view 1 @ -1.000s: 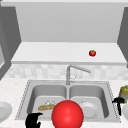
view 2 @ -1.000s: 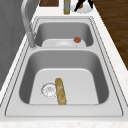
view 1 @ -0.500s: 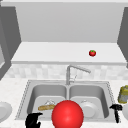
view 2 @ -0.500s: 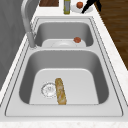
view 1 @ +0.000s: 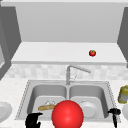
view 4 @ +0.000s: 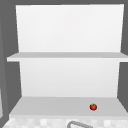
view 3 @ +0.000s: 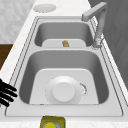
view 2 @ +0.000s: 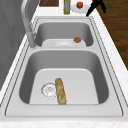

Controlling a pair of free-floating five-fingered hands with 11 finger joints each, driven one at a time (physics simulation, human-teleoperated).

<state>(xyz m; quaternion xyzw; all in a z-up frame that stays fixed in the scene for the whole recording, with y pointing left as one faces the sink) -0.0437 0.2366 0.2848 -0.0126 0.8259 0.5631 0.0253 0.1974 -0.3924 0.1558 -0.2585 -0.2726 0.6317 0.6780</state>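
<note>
My left hand (view 1: pixel 32 120) hovers at the sink's front left edge, fingers loosely curved and holding nothing. Beside it is a big red ball (view 1: pixel 67 115). At the front right corner of the sink, my right hand (view 1: pixel 114 113) points down with straight, spread fingers (view 3: pixel 7 92) and shows as well as the hand (view 2: pixel 95 5) in the left side view. It hangs over the counter near a yellow-green bottle (view 1: pixel 123 94) and a white plate (view 2: pixel 79 6) carrying a small red thing. A bread stick (view 2: pixel 60 91) lies in the left basin. A white dish (view 3: pixel 63 91) sits in the right basin.
A tomato (view 1: pixel 92 53) rests on the open shelf (view 4: pixel 50 106) above the tap (view 1: pixel 72 72). Another white plate (view 1: pixel 3 111) is on the counter to the left of the sink. A small red item (view 2: pixel 77 39) lies in the right basin.
My right hand has dropped a little and shifted toward the counter's front edge by the right basin. The left hand and the red ball have stayed put.
</note>
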